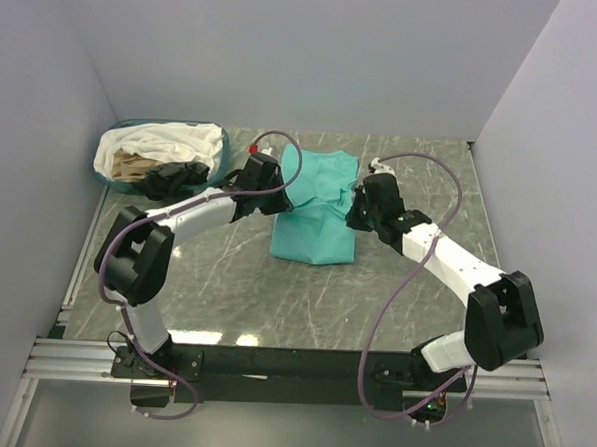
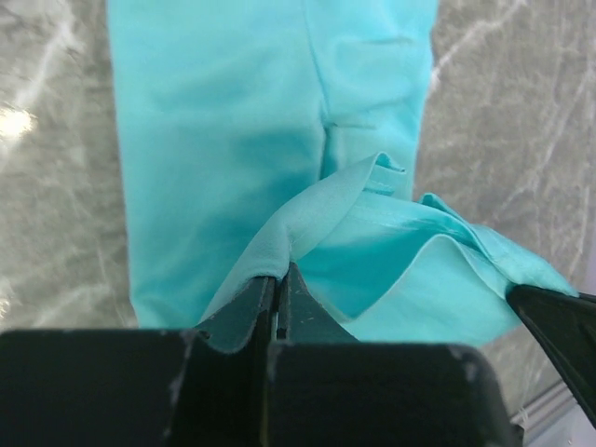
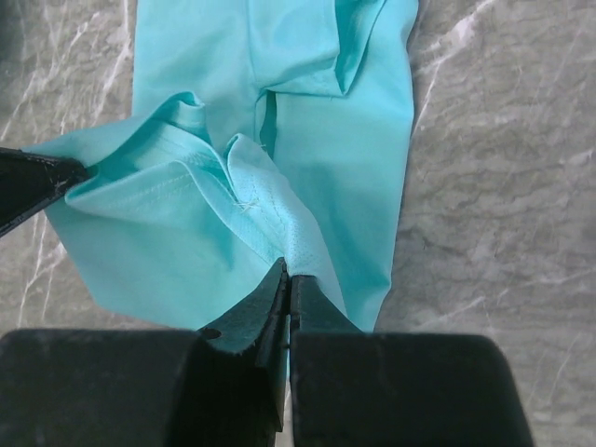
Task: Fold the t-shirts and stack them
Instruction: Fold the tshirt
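- The grey marbled table (image 1: 225, 290) carries everything and spreads out under and around both end effectors.
- The teal-green t-shirt (image 1: 318, 230) lies between the two end effectors, already folded into a narrow strip. One end lies flat on the table and stretches away from the fingertips in both wrist views. The other end is raised, and its slack cloth sags in loose folds between the two grips.
- The oval teal-rimmed basket (image 1: 225, 158) sits near the left end effector on its outer side, well apart from the right one.
- Inside it a white t-shirt (image 1: 173, 139) is heaped on the side farther from the left end effector. A black t-shirt (image 1: 176, 177) and a beige t-shirt (image 1: 131, 165) are bunched on the side toward the arm bases.
- The left end effector (image 2: 279, 279) has its jaws pressed together on the left edge of the teal-green t-shirt (image 2: 223, 140), with a pinch of cloth gathered between them.
- The right end effector (image 3: 287, 275) is clamped in the same way on the hemmed right edge of the teal-green t-shirt (image 3: 345, 168). The other arm's dark fingertip shows at the far end of the raised fold.
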Action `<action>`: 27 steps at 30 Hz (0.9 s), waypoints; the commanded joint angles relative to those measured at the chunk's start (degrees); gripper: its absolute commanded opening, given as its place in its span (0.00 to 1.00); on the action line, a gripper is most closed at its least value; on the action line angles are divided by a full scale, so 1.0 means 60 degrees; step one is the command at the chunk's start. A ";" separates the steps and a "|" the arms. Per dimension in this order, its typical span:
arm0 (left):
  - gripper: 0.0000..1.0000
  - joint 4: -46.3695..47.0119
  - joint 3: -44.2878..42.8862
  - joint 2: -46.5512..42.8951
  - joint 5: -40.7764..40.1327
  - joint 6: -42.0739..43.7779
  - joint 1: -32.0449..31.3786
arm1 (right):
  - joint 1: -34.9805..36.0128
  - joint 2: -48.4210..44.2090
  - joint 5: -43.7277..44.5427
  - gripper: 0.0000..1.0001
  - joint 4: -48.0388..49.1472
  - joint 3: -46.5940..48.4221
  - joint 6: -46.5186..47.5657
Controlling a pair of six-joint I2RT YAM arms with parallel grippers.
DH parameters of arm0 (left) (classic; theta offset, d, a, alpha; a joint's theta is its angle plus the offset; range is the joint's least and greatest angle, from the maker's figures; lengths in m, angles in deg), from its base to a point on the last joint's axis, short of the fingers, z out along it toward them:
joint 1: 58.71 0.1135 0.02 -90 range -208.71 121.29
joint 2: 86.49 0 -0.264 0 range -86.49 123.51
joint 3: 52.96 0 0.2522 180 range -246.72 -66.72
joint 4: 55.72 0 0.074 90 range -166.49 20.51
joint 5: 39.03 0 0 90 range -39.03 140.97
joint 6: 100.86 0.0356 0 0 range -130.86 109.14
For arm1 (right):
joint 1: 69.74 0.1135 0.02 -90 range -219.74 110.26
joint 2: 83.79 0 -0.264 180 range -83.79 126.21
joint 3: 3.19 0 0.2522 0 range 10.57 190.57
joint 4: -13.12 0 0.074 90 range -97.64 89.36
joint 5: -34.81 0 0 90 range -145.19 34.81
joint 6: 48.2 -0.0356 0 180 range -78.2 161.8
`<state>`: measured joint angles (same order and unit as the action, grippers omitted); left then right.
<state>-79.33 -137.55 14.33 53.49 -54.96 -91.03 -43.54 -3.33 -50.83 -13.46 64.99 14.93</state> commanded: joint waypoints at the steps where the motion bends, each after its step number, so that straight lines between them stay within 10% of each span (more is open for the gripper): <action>1: 0.01 0.0030 -0.0558 0.0320 0.0047 0.0450 0.0230 | -0.0249 0.0460 -0.0389 0.00 0.0554 0.0671 0.0260; 19: 0.09 -0.0322 -0.2492 0.2562 0.1425 0.1534 0.0815 | -0.1055 0.3126 -0.1107 0.00 0.0656 0.2167 0.0582; 22: 0.20 -0.0278 -0.2624 0.2752 0.1731 0.1607 0.0903 | -0.1231 0.3536 -0.1137 0.08 0.0760 0.2356 0.0773; 27: 0.59 -0.0337 -0.2873 0.2871 0.2259 0.1826 0.0947 | -0.1392 0.3714 -0.1707 0.56 0.0775 0.2694 0.0949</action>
<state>-81.67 -152.26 31.90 63.59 -45.65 -85.61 -51.33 19.56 -59.12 -10.95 77.68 19.04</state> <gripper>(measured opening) 0.548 0.529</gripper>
